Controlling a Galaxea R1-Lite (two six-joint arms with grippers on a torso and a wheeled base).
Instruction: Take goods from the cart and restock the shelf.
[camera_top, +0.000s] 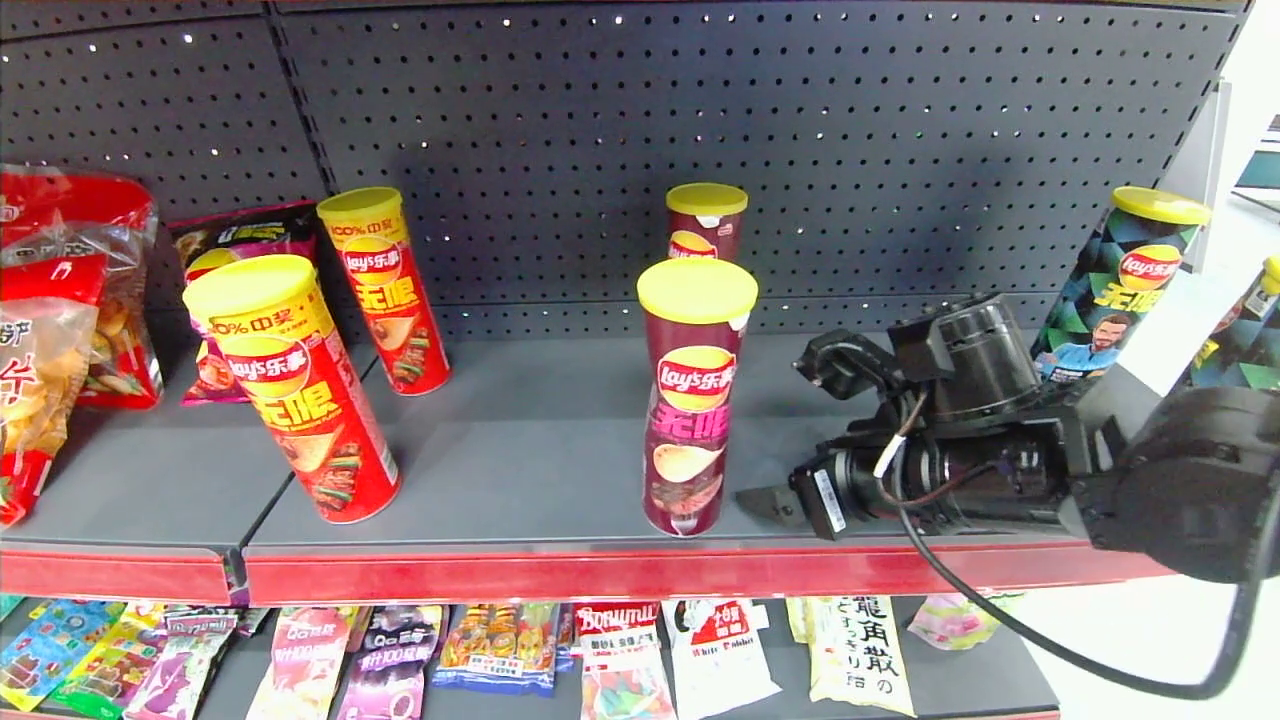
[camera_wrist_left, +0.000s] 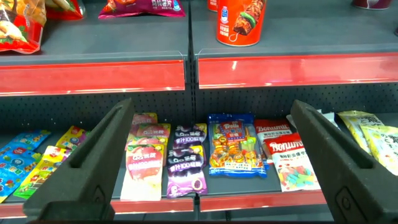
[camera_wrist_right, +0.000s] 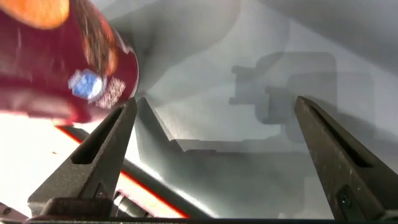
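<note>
The dark red chip can with the yellow lid stands up straight near the front edge of the grey metal shelf. Nothing is holding it. A second dark red can stands behind it, near the back wall.

We think this can is light and stiff, like a cardboard tube. Its side looks smooth, so it could slip. It is tall and thin, so a small bump could knock it over. We would hold it around the middle, below the lid, with a soft squeeze.

The right gripper lies low on its side over the shelf, just beside the can and pointing at it. Its two fingers are spread wide apart with nothing between them. One finger tip is very close to the can, but we cannot tell if they touch.

The left gripper hangs lower down and faces the bottom shelf with the bright candy bags. It is wide open too, and holds nothing.
</note>
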